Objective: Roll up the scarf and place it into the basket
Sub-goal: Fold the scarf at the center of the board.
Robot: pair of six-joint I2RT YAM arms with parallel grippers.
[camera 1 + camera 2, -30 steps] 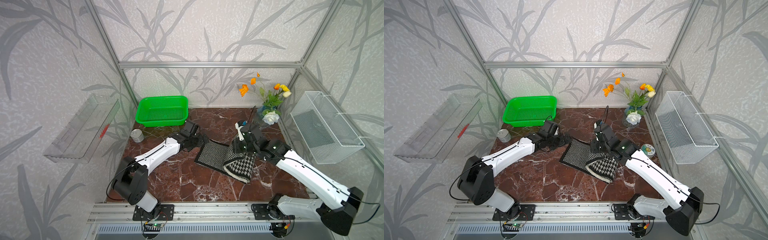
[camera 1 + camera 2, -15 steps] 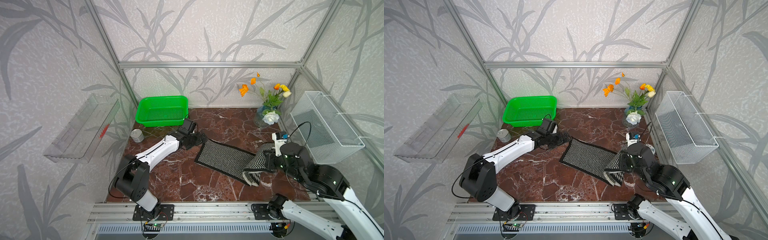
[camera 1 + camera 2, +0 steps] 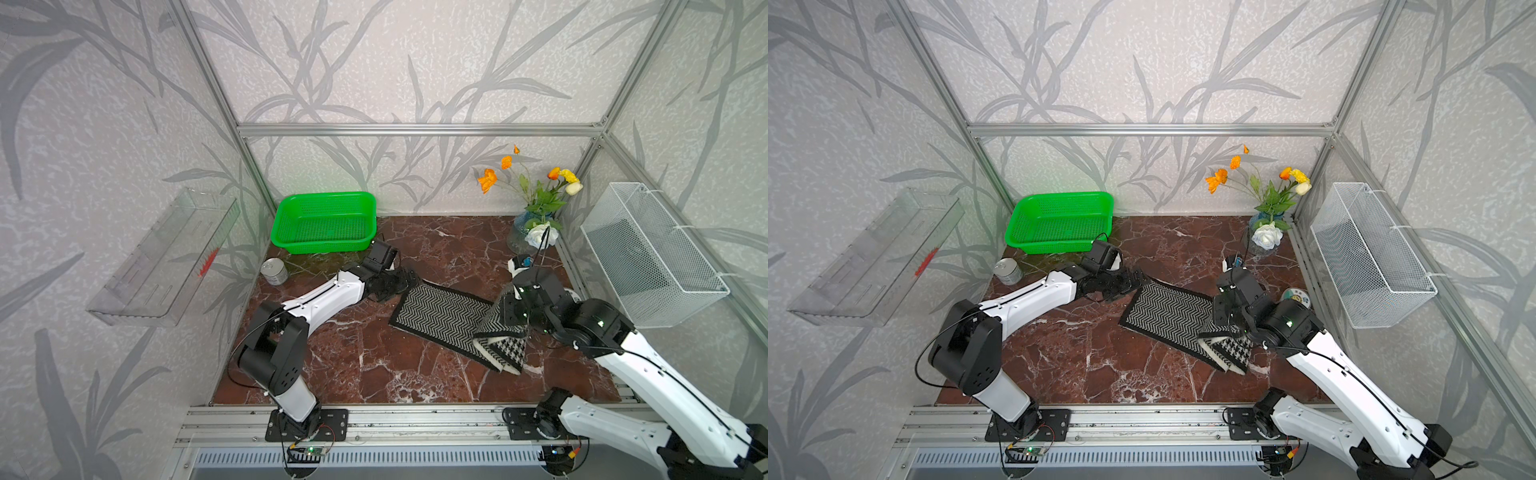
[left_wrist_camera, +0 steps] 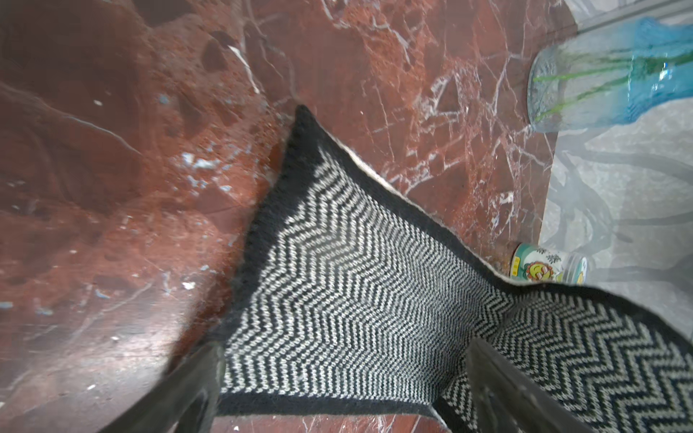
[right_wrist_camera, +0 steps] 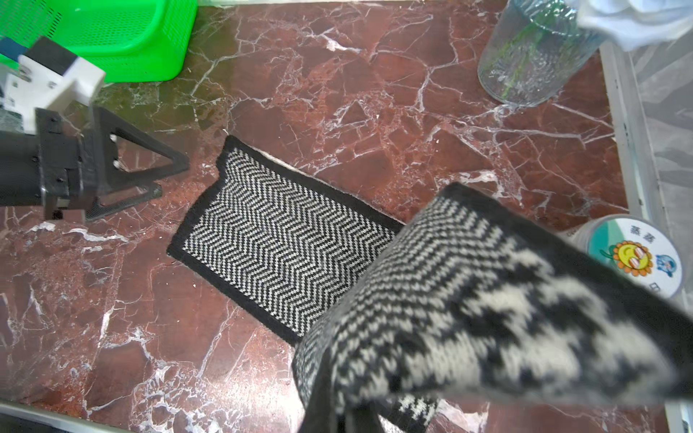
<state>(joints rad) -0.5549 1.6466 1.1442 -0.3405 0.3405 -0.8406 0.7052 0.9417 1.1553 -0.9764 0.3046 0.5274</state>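
Black-and-white knit, the scarf (image 3: 440, 318) lies on the red marble worktop (image 3: 353, 361), right of centre in both top views. Its near end is raised with the houndstooth side showing, pinched in the right claw (image 3: 508, 311). Beyond it, the left claw (image 3: 405, 282) stands spread at the scarf's far corner. Farthest back, at upper left, the green basket (image 3: 324, 245) sits well apart.

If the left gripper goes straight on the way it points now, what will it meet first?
Most likely the scarf: its flat herringbone end lies directly ahead of the open left gripper, which looks just short of the black edge. How high the gripper is above the table is unclear.
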